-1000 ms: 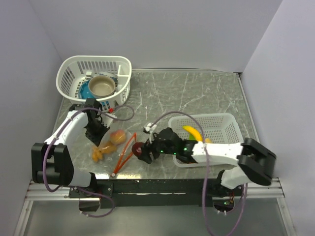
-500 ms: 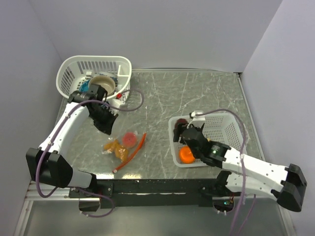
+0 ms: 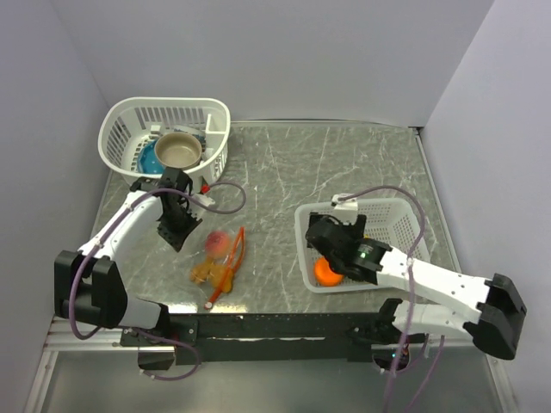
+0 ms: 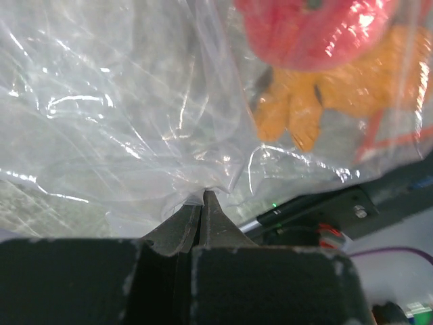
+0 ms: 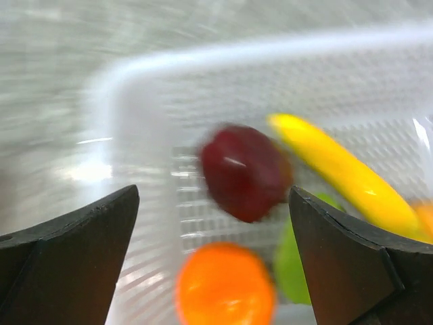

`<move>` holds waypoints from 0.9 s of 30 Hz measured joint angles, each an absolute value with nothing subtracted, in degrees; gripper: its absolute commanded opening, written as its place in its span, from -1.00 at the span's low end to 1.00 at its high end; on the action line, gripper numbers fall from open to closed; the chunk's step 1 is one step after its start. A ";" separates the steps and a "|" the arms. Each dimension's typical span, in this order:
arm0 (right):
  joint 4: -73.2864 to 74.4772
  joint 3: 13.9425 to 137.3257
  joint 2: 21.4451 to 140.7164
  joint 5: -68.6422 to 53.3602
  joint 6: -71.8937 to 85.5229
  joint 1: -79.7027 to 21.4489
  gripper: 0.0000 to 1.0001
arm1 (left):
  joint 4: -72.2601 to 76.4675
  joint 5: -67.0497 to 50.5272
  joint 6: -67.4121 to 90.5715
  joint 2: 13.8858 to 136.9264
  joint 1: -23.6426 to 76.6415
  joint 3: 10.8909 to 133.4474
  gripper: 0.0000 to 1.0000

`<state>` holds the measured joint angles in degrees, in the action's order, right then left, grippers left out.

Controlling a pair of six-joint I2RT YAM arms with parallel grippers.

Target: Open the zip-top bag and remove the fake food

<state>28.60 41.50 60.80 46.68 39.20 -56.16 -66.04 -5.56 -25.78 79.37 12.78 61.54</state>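
My left hand [image 4: 203,198] is pinched shut on a fold of the zip-top bag [image 4: 122,115], both fingers meeting on clear plastic at the end away from the opening. The bag lies on the bench [image 3: 344,163] just to the right of that hand. The fake food left in it, a pink-red piece [image 3: 218,242] and a yellow-orange piece [image 3: 205,272], sits between my pinch and the zip strip [image 3: 229,262].

That strip decides the next move. Its long axis runs from far to near, slanting a little leftward toward the bench's near edge. It is on the side of the bag turned away from my left hand and toward my right arm. I cannot tell from above how far the mouth gapes.

My right hand [image 5: 213,196] is spread wide and holds nothing. It hangs over the far-left part of the white basket [image 3: 392,208], where a dark red piece [image 5: 245,172], a yellow banana [image 5: 342,177], an orange [image 5: 225,292] and a green piece [image 5: 295,269] show. The dark red one is blurred, so I cannot say whether it is at rest.

I judge my left hand to be the anchor, being the one touching the bag. My right hand is well apart and would have to cross the bench leftward, meeting the strip square-on and not along its length.
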 measured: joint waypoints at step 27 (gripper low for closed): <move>-21.23 46.87 95.96 13.89 4.38 -78.85 1.00 | -53.39 -2.00 -24.10 86.85 14.85 50.96 -0.99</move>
